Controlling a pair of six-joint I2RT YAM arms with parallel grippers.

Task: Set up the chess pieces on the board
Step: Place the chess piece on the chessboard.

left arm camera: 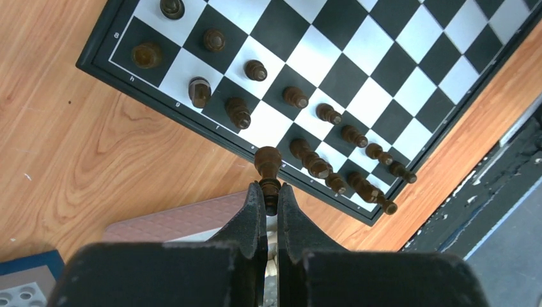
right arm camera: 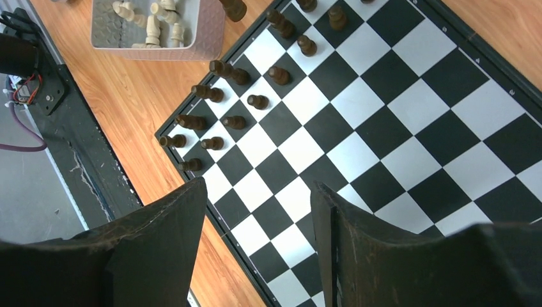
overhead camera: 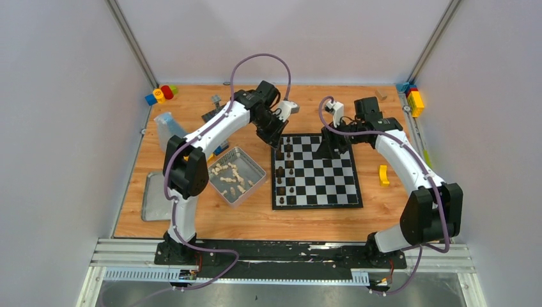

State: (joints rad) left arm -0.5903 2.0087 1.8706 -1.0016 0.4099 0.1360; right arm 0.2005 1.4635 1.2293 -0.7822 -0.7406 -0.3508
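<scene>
- The board point(overhead camera: 332, 182) lies flat on the counter point(overhead camera: 255, 217), right of centre. The right wrist view cuts off its corners, and in the top view the right arm covers part of its far edge.
- Along the board's left side, dark pieces point(left arm camera: 255, 69) stand in two rows. We count about fifteen, but some overlap in the left wrist view and the right wrist view cuts the rows off, so we are not sure of the figure.
- One more dark piece point(left arm camera: 268, 160) is clamped in the left claw point(left arm camera: 269, 192) over the board's border beside those rows. It does not touch the board.
- The right claw point(right arm camera: 257, 192) hangs over bare squares, its jaws apart and nothing between them.
- The cream pieces point(overhead camera: 231, 177) lie jumbled in one pink plastic box just left of the board. They are too small and heaped for us to count.
- Farther out we see one yellow brick point(overhead camera: 383, 174) right of the board, and two clusters of coloured bricks point(overhead camera: 161, 94) at the counter's far corners.
</scene>
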